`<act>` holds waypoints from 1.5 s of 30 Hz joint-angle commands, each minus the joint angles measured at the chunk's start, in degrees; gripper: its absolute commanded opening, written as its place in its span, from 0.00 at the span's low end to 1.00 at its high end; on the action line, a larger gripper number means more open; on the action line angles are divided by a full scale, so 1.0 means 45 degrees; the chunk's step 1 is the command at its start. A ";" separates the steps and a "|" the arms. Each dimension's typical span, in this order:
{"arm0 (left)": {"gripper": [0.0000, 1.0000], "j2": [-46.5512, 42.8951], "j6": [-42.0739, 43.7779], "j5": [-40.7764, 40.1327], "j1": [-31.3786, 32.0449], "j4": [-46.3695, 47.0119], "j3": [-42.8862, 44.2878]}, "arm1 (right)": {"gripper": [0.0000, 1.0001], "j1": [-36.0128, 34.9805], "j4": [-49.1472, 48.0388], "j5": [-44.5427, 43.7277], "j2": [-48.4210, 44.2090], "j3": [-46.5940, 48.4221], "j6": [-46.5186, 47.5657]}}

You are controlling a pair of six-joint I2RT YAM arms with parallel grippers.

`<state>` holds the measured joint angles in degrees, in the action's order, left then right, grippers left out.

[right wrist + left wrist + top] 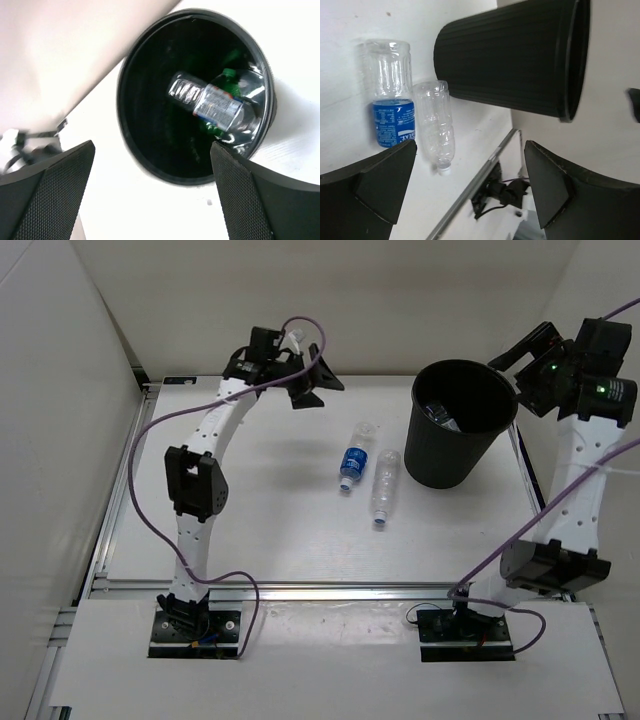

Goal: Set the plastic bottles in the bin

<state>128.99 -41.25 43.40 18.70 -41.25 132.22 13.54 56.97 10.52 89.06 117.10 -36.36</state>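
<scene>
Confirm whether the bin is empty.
No: the right wrist view shows a clear labelled bottle and a green one inside the bin.

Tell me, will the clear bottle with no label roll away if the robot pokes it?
Probably: the unlabelled bottle lies on its side on the table, so its round body would likely roll. It looks empty, so likely very light. Its thin plastic may squash if squeezed.
</scene>
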 commanded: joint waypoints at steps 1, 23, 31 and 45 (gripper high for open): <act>1.00 0.0631 0.1062 -0.0873 0.0939 -0.0207 0.0207 | 1.00 0.0077 0.0172 0.0648 -0.1427 -0.0996 0.0210; 1.00 0.3484 0.2703 -0.5386 0.2778 -0.2336 0.1222 | 1.00 0.0077 0.0055 0.1587 -0.3677 -0.3795 0.0756; 1.00 0.4168 0.2703 -0.4606 0.3324 -0.2082 0.1086 | 1.00 0.0077 0.0055 0.1353 -0.4204 -0.4752 0.0873; 0.37 0.2219 0.1221 -0.3687 0.1919 -0.2746 0.0402 | 1.00 0.0077 0.0172 0.1118 -0.4088 -0.4500 0.0990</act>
<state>147.59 -32.27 28.10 30.98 -49.74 132.97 13.54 58.52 16.19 71.18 95.35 -33.34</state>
